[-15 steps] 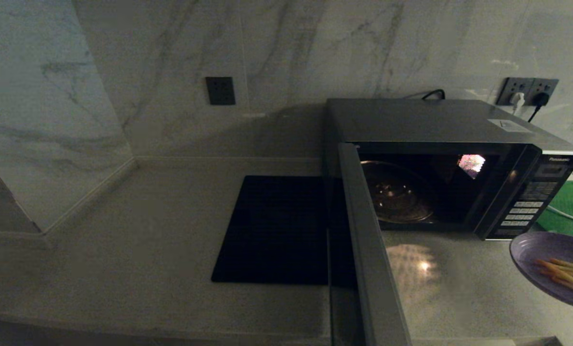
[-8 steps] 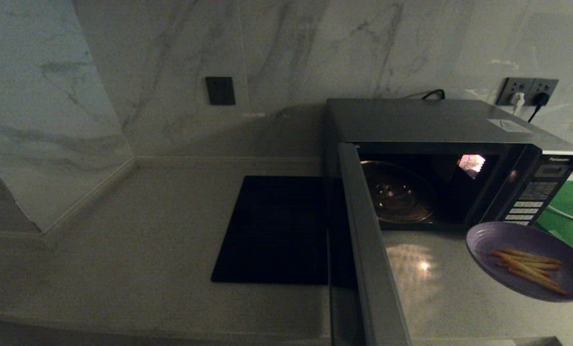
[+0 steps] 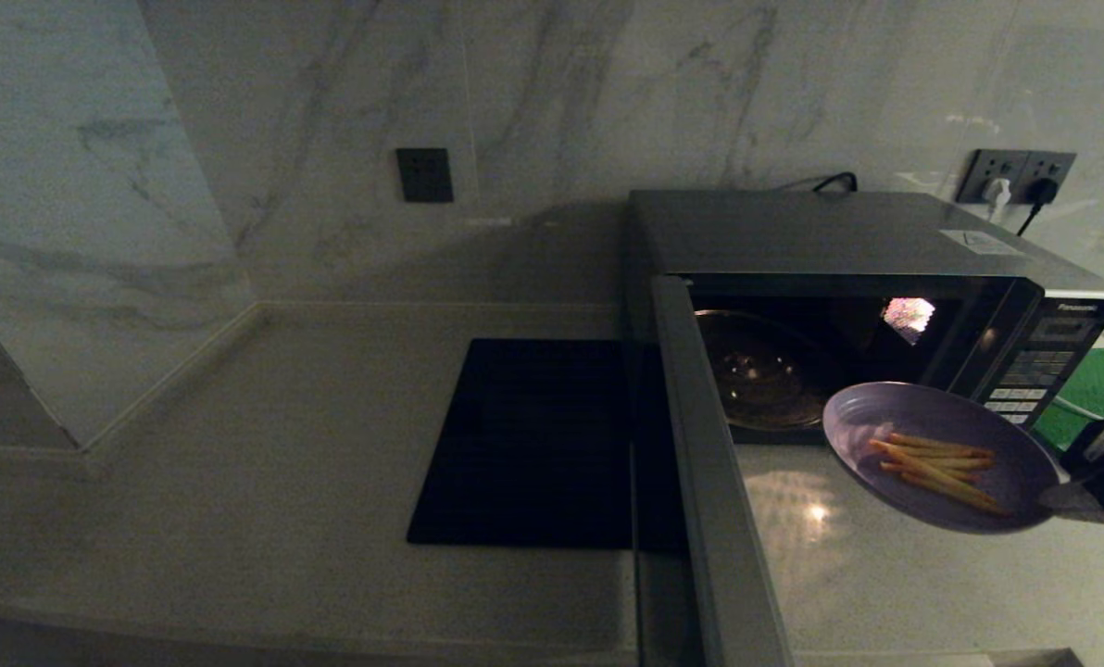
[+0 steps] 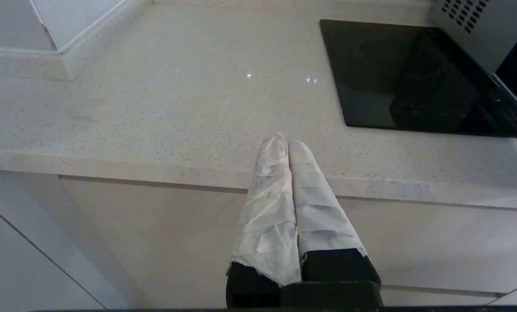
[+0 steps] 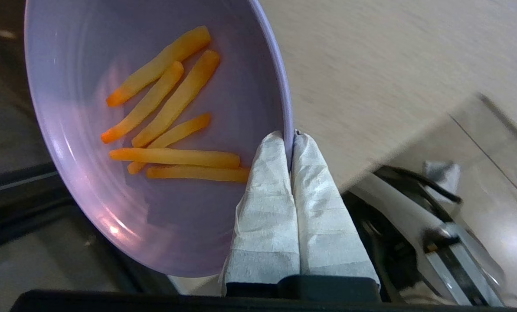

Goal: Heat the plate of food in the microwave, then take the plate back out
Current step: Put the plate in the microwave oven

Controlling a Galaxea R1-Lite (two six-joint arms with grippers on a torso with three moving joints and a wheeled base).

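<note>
Now the right end effector (image 5: pixel 292 138), clamped tight on the near rim of the plate of food (image 3: pixel 941 456), holds it above the desk (image 3: pixel 283 463) just before the microwave (image 3: pixel 848 306), whose open cavity lies ahead and leftward; the left end effector (image 4: pixel 288 143) hangs closed, empty

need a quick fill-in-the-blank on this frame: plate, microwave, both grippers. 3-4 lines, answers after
1. The right gripper has its fingers pinched on the ____ of the plate of food.
2. The door of the microwave stands ____.
3. The left gripper is shut and holds ____, near the counter edge.
4. The glass turntable inside the microwave is ____.

Answers: rim; open; nothing; empty
</note>
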